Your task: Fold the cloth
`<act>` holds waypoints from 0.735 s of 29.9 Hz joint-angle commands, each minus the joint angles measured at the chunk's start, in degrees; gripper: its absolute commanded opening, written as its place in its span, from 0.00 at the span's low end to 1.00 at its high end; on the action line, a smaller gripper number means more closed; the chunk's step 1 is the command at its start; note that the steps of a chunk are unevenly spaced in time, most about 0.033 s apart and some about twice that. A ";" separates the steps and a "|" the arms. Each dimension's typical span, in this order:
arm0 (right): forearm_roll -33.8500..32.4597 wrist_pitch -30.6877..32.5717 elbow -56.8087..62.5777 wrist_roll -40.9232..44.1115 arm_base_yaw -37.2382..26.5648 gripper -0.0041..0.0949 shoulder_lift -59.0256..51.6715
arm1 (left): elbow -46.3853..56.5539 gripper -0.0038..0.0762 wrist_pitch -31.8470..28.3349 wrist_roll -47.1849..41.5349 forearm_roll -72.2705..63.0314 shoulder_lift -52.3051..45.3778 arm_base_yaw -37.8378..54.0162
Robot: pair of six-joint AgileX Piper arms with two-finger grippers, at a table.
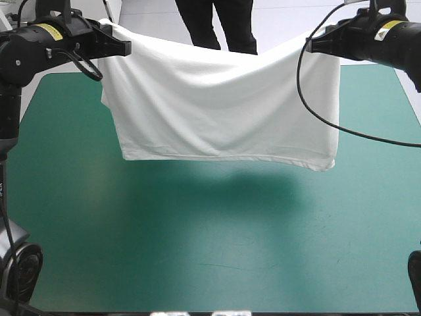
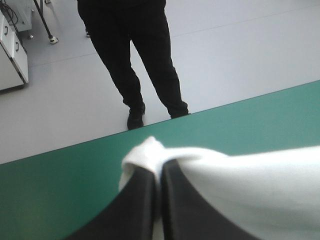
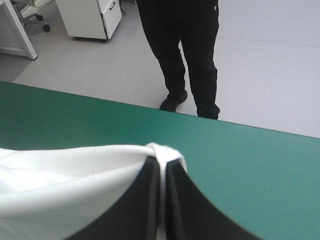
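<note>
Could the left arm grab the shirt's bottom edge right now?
Probably not: the left gripper is shut on a top corner of the T-shirt, so it would have to let go first.

T-shirt: soft white cloth, matt, fine knit, lightly creased, stitched hem along its 6 o'clock edge. Table cover: teal-green, smooth, matt with a faint sheen, a few scuff lines toward 6 o'clock. Fingers: black, smooth, dull plastic look.
</note>
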 commanded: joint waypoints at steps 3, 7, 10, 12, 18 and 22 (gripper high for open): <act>-3.28 -14.67 -1.47 -2.47 -0.30 0.02 1.78 | -1.47 0.04 -13.77 -1.52 5.35 1.90 -0.29; -5.85 -21.06 -1.47 -2.47 -0.30 0.02 5.68 | -1.47 0.04 -21.80 -1.90 7.41 5.37 -0.29; -6.06 -24.85 -1.47 -2.46 -0.56 0.02 8.33 | -1.47 0.04 -28.24 -1.64 7.41 7.81 -0.29; -6.06 -27.87 -1.47 -2.61 -0.95 0.02 9.67 | -1.47 0.04 -31.72 -1.45 7.57 9.08 -0.29; -4.72 -29.06 -1.47 -3.36 -1.37 0.02 12.01 | -1.36 0.04 -33.38 -1.37 7.72 11.23 -0.29; -2.35 -22.64 -0.32 -3.20 -1.87 0.02 14.01 | -0.81 0.04 -26.49 -1.50 7.46 13.56 0.14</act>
